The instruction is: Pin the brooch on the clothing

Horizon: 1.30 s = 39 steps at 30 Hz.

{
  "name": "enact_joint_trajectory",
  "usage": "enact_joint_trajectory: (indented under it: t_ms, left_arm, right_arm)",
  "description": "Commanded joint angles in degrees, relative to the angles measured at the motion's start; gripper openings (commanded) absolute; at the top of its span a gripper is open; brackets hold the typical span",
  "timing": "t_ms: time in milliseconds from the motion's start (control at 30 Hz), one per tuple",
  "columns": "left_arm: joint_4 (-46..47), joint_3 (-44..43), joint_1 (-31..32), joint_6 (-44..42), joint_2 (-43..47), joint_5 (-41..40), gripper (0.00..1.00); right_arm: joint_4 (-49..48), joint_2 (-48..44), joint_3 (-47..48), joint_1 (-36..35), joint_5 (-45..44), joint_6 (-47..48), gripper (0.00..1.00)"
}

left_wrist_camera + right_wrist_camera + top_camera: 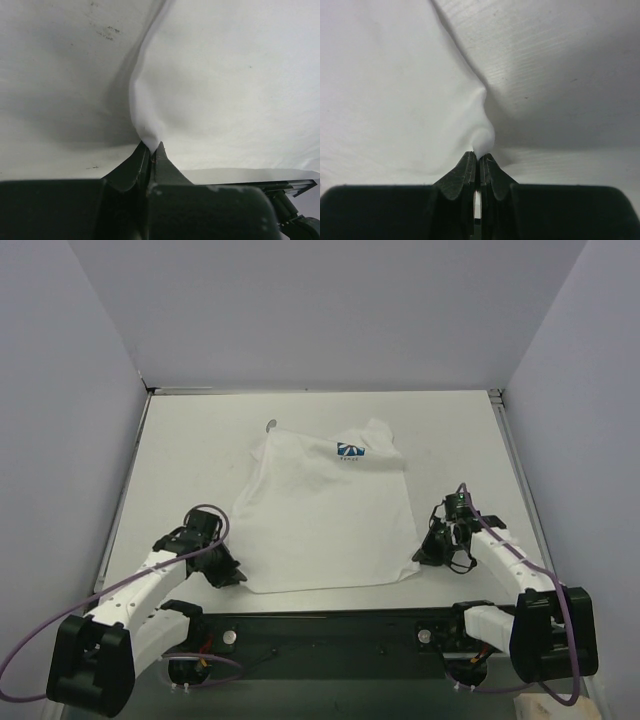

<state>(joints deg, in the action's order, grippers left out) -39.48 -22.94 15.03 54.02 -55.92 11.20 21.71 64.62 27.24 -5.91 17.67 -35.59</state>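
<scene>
The white T-shirt (320, 510) lies flat in the middle of the table, its blue daisy print (350, 451) at the far end. My left gripper (236, 578) is shut on the shirt's near left corner; the left wrist view shows cloth (225, 90) pinched between the tips of that gripper (151, 146). My right gripper (425, 555) is shut on the near right corner; the right wrist view shows cloth (395, 90) pinched at its tips (479, 156). A tiny mark (271, 425) lies beyond the shirt's far left corner, too small to tell whether it is the brooch.
The light grey table (180, 460) is walled in by plain panels on the left, right and far sides. A dark rail (330, 625) with both arm bases runs along the near edge.
</scene>
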Motion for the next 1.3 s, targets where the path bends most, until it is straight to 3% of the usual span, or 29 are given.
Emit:
enact_joint_trajectory:
  t_ms: [0, 267, 467, 733, 867, 1267]
  left_arm:
    - [0.5, -7.4, 0.2, -4.5, -1.1, -5.0, 0.00]
    - [6.0, -27.2, -0.3, -15.8, -8.7, -9.9, 0.00]
    - [11.1, -43.6, -0.5, -21.3, -11.8, -9.3, 0.00]
    - [13.5, -63.3, -0.6, -25.8, -9.9, -10.5, 0.00]
    - [13.4, -72.8, -0.4, -28.3, -8.0, -9.4, 0.00]
    - [10.2, -88.9, -0.5, -29.3, 0.4, -0.5, 0.00]
  right_arm:
    - [1.7, -1.5, 4.7, 0.4, 1.0, 2.8, 0.00]
    - [-0.2, -0.7, 15.9, 0.1, -0.2, 6.9, 0.00]
    - [-1.0, -0.2, 30.7, -0.4, -0.4, 5.0, 0.00]
    - [2.0, -1.9, 55.4, -0.5, -1.1, 5.9, 0.00]
    - [2.3, -5.9, 62.1, -0.6, -1.5, 6.3, 0.00]
    - [-12.0, -24.1, 59.9, -0.6, 2.1, 2.4, 0.00]
